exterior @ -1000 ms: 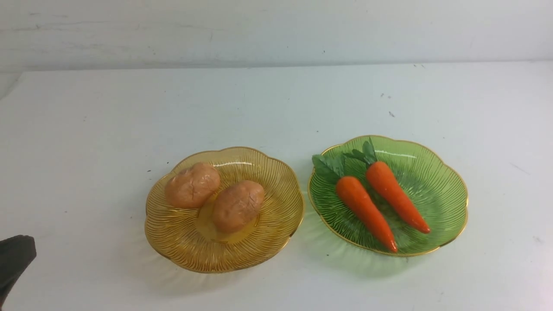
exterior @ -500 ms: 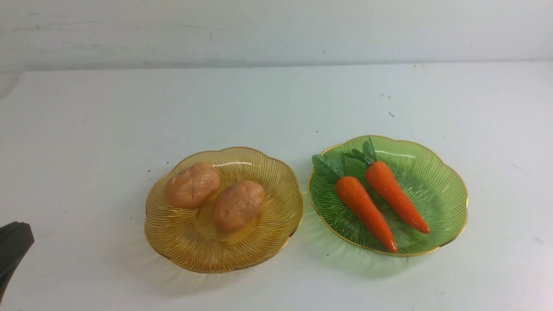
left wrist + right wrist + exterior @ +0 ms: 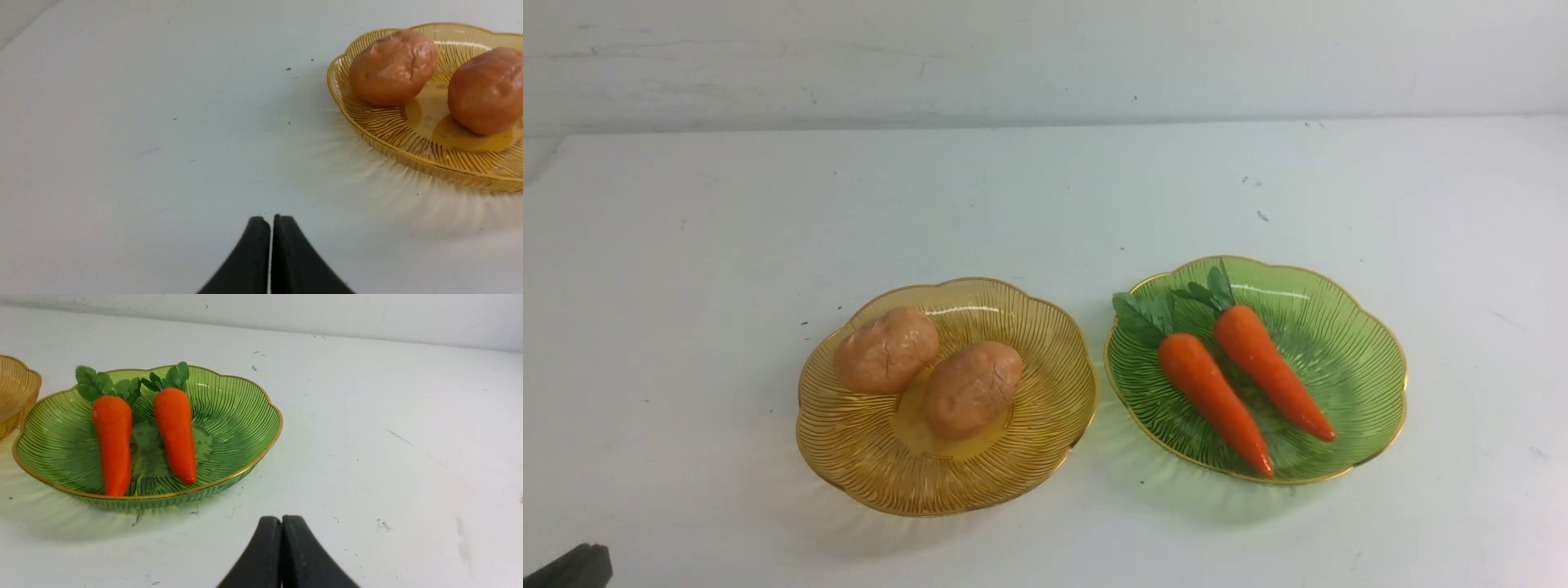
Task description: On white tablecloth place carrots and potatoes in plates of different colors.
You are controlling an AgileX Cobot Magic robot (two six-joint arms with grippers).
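Both grippers closed and empty, clear of the filled plates.
The left gripper [image 3: 271,218] hangs beside the amber plate [image 3: 392,130] holding two potatoes [image 3: 392,67]; the right gripper [image 3: 282,520] beside the green plate [image 3: 241,416] holding two carrots [image 3: 175,433], on the white tablecloth [image 3: 1013,196].

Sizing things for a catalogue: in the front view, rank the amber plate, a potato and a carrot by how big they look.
1. Amber plate, clearly largest.
2. Left carrot and right potato: unsure; the carrot is longer, the potato bulkier.
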